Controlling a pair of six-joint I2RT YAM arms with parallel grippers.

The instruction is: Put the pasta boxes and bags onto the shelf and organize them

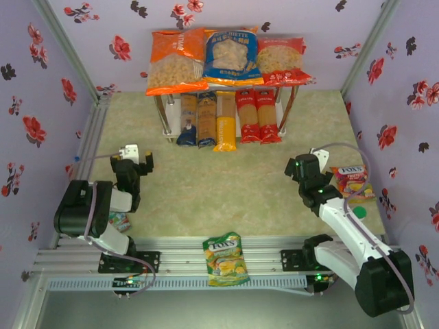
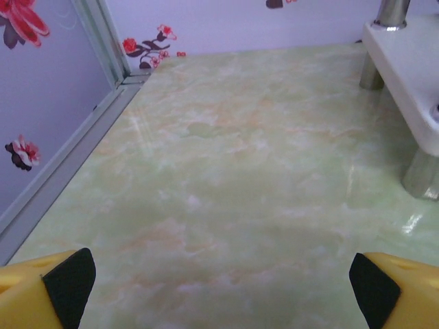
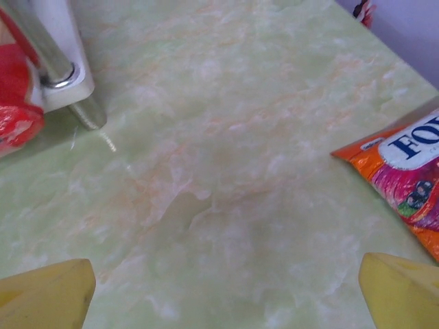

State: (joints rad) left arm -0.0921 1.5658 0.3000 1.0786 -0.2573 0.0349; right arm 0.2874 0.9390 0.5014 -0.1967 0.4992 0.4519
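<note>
Up at the far end of the worktop (image 1: 206, 185), seen from overhead, the shelf (image 1: 289, 106) is loaded. The orange bag (image 1: 177, 62), blue-and-orange bag (image 1: 231, 55) and red bag (image 1: 282, 60) sit side by side on the top board. Under them the pasta boxes lie in a row: brown pair (image 1: 197, 120), yellow box (image 1: 225, 122), red pair (image 1: 256, 115). The left arm (image 1: 89, 209) and right arm (image 1: 346, 229) are reaching out over the worktop, their jaws well apart from the shelf. A green-yellow Fox's bag (image 1: 225, 259) lies on the near rail.

On the left wrist camera, yellow fingertips (image 2: 41, 288) are spread wide over bare worktop, with nothing between them. The shelf's white board is ahead on the right.

On the right wrist camera, the jaws are spread wide and empty too. The shelf corner and a red pack (image 3: 17, 96) are at top left, and an orange Fox's bag (image 3: 405, 171) is ahead on the right.
</note>
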